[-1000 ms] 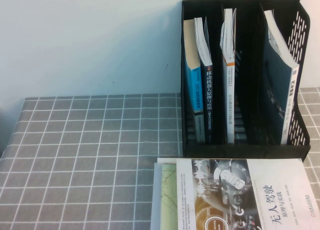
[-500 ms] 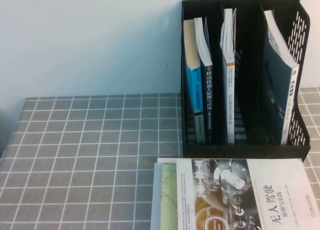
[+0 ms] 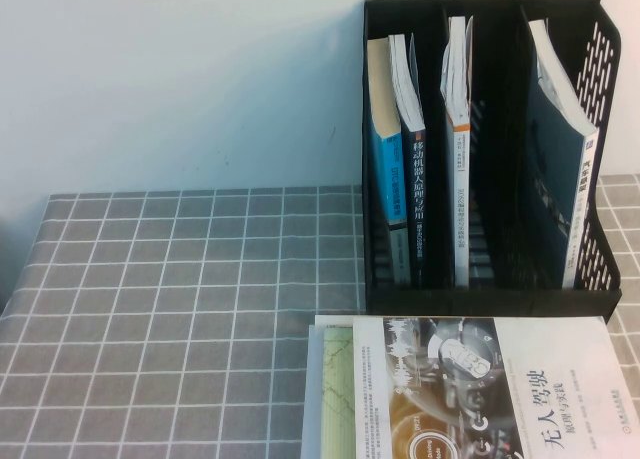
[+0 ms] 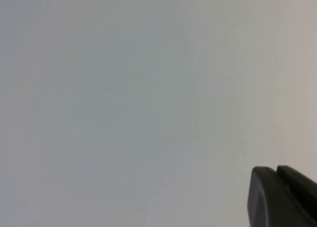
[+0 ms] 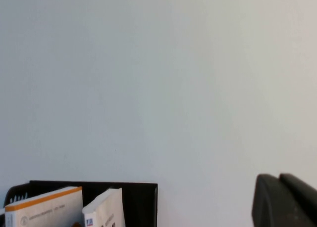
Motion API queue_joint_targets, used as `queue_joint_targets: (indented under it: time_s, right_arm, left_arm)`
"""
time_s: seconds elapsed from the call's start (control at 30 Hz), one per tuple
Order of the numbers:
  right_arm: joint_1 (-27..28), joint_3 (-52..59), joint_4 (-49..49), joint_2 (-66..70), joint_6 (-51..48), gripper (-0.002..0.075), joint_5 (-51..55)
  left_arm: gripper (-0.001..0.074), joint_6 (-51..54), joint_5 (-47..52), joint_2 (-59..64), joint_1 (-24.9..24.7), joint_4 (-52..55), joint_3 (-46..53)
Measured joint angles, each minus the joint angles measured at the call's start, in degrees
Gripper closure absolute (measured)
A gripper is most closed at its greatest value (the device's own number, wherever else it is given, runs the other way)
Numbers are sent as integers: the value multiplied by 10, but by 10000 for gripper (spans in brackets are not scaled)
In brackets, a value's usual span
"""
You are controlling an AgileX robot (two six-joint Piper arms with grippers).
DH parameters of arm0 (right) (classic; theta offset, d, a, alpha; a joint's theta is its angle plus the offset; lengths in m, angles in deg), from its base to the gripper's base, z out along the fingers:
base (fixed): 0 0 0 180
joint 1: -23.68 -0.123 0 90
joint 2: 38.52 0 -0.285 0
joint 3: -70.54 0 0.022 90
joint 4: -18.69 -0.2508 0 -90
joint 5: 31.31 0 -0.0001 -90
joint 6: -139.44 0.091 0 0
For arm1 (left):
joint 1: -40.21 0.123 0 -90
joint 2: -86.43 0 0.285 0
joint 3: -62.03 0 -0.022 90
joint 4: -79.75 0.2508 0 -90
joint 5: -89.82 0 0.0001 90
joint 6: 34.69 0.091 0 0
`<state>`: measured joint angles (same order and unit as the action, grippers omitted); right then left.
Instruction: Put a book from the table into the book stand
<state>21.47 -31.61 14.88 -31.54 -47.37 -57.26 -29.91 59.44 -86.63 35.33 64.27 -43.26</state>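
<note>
Desk (image 3: 150,299), grey grid cloth, carries everything. Book stand (image 3: 600,279) upright at the far right edge against the wall; all three compartments already hold upright books, with most room in the middle one. The book (image 3: 480,389) lies flat just in front of the stand, on top of another book, white cover, black title, bronze mechanical photo; likely staged there for pickup. Left gripper (image 4: 282,197) and right gripper (image 5: 285,200) are raised, facing the wall; jaws are closed and empty on both.
</note>
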Motion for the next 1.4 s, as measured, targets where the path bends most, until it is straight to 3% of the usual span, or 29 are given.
queue_joint_targets:
  time_s: [0.17,0.37,0.5,0.77,0.9,1.13,1.4]
  right_arm:
    - [0,-87,0,0,-38,729,158]
    - [0,-209,-1,13,-55,729,403]
    - [0,-277,-1,70,-49,729,499]
    - [0,-319,-3,233,-10,729,563]
    - [0,-321,-29,355,-16,729,603]
    - [0,-321,-62,557,-72,729,625]
    - [0,-321,-98,681,-129,729,575]
  left_arm:
    - [736,-31,210,10,0,-36,-131]
    - [736,-36,340,104,0,-57,-241]
    - [736,-38,447,202,0,-64,-274]
    - [736,42,543,379,0,-108,-278]
    - [736,73,560,443,-23,-248,-278]
    - [736,249,631,571,-72,-520,-278]
    - [736,433,728,676,-76,-695,-279]
